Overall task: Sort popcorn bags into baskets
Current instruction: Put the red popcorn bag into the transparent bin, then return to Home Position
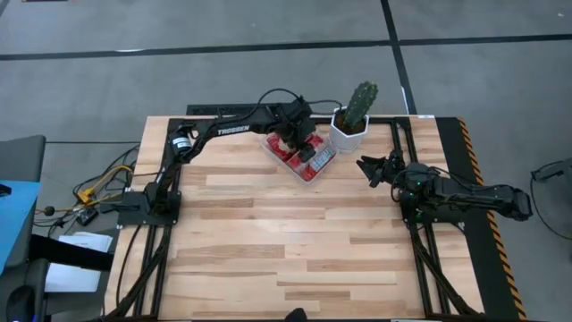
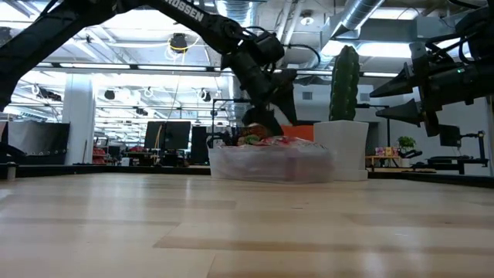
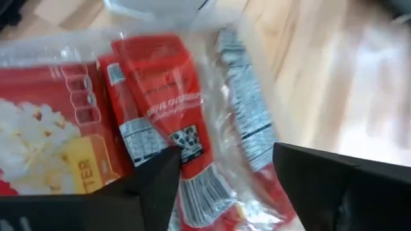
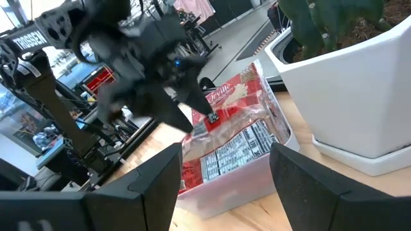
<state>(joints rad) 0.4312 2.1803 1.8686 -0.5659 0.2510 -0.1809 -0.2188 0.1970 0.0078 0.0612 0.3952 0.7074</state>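
Popcorn bags [image 1: 302, 152], small flat red packets with silvery-white ends and yellowish print, lie piled in the clear shallow rectangular plastic tub [image 1: 315, 173], which sits on the pale wooden surface [image 1: 286, 250] at about twelve o'clock, touching or just beside the white faceted cactus pot [image 1: 349, 134] at one o'clock. No bags show loose on the surface elsewhere, so the sorting looks near its end. The left pincer [image 1: 288, 140] hovers directly over the pile; in its wrist view its fingers [image 3: 157, 183] stand apart, with a red packet [image 3: 170, 122] lying beneath the gap and nothing clamped. This reads as either a release just made or a settling of the top bag. The right pincer [image 1: 375, 168] waits at about two o'clock, clear of the tub, its fingers [image 4: 160, 179] spread and empty. The next move probably calls for lifting the left pincer straight up without snagging the crinkled wrapper or nudging the pot.
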